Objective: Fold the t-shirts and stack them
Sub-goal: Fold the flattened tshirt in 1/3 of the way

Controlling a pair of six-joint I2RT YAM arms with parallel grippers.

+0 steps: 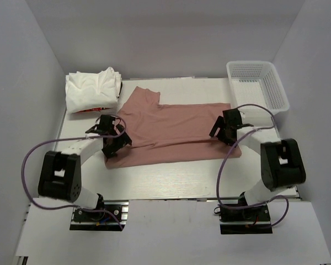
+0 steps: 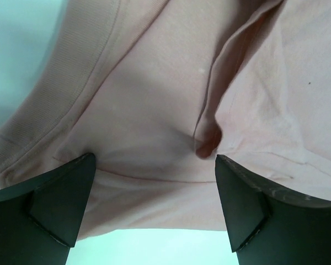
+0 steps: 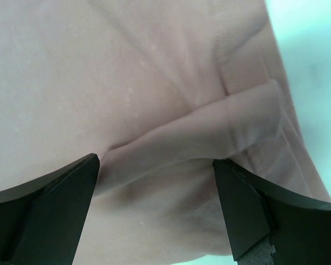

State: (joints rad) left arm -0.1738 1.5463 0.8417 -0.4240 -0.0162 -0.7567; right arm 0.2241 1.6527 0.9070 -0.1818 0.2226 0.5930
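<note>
Top external view shows you a white plastic mesh basket (image 1: 278, 91) at the far right corner of the white tabletop (image 1: 171, 176). A pile of white t-shirts (image 1: 92, 91), with some red at its near edge, sits at the far left. Between them the dusty pink t-shirt (image 1: 176, 130) lies flat, one sleeve pointing to the far side. Your left hand (image 1: 112, 138) is over its collar end and your right hand (image 1: 226, 128) over its hem end, both spread apart and gripping nothing. Up close, the soft knit shows a ribbed collar and raised creases.
</note>
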